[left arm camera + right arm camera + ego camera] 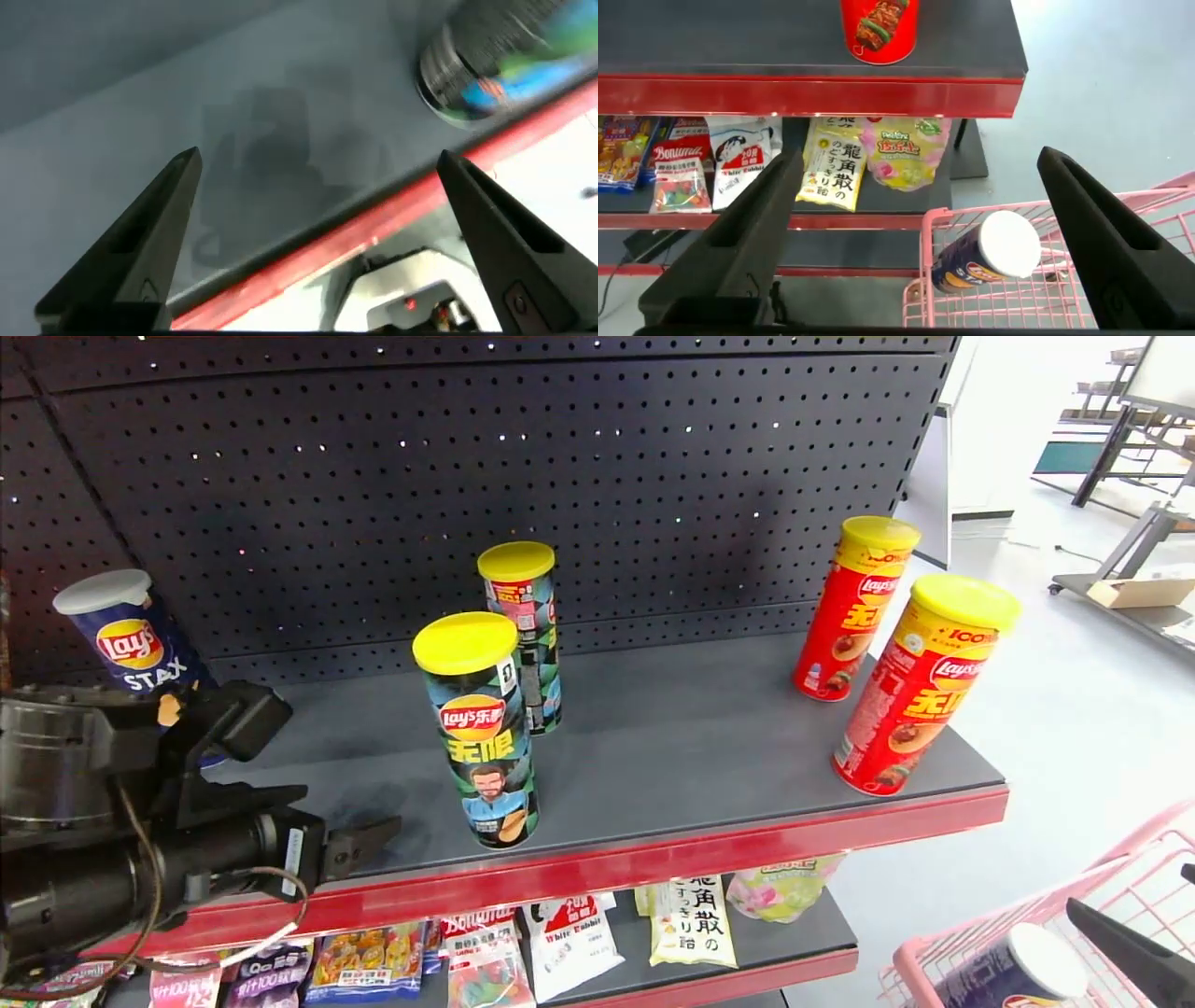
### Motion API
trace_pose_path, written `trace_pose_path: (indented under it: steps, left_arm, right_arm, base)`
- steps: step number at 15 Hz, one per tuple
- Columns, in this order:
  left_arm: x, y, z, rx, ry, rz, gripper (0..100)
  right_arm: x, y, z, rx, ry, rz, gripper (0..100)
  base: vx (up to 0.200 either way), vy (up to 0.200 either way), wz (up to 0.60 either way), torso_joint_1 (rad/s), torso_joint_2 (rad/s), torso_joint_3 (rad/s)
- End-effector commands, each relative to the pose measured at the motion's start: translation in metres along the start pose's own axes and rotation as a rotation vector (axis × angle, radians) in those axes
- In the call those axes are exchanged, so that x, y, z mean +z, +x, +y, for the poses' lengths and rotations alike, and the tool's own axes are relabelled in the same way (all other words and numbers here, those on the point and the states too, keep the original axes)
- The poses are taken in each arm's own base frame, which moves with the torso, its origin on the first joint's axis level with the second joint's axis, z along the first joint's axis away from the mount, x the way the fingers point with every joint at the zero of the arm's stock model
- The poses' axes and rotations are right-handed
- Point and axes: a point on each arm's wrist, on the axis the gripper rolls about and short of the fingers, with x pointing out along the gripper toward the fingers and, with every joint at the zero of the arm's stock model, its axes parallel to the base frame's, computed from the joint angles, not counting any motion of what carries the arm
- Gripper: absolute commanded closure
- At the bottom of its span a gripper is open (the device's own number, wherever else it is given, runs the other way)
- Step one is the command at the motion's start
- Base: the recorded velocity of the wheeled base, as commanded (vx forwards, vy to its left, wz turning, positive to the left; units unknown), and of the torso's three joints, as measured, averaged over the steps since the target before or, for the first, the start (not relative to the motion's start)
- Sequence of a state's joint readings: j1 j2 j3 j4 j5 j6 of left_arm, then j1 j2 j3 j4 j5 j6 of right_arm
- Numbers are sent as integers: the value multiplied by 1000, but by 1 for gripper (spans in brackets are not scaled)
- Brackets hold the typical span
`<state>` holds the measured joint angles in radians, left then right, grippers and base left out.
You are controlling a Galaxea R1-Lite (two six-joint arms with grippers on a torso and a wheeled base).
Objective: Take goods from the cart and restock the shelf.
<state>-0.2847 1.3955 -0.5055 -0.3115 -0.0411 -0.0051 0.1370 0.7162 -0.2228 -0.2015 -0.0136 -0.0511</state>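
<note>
Carrying five cans already, the shelf (709, 747) has bare deck between the dark pair (481, 728) and the red pair (924, 681), and that gap looks the natural spot for the next one. The pink cart (910, 963) stands low at the robot's right, near the shelf's end, and a blue can (985, 254) leans inside it against the wire. The step in hand, as I judge it, is the left claw's move near the front dark can; the right claw (920, 261) hangs still above the cart with its fingers spread wide and empty. For a pick from the cart it should come down over the can's body rather than the lid, keep both fingers off the wire rim, and close across the round side at mid-height so the can neither rolls nor swings. The left claw (318, 247), likewise spread and empty, is moving at the shelf's red front lip near the front dark can. The blue can is a tall dark tube with a white lid, smooth-sided and probably light and slippery.
</note>
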Motion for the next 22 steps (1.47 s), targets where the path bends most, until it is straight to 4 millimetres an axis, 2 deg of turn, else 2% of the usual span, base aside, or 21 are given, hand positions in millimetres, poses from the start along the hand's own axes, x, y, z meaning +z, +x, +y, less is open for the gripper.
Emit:
trace_pose_path:
  steps: [1,5,8,22]
  left_arm:
    - [-1,23,-4,14,-16,47,0]
    - [2,37,-2,58,-18,60,0]
    - [11,48,-2,55,-17,51,0]
    - [20,72,-14,22,-6,64,0]
  right_arm:
    - [0,1,0,1,0,3,0]
    - [1,2,0,3,0,7,0]
    - [1,2,0,4,0,12,0]
    - [1,3,0,5,-2,18,0]
  base:
    - [0,0,0,0,0,0]
    - [0,0,0,0,0,0]
    - [0,0,0,0,0,0]
    - [0,0,0,0,0,0]
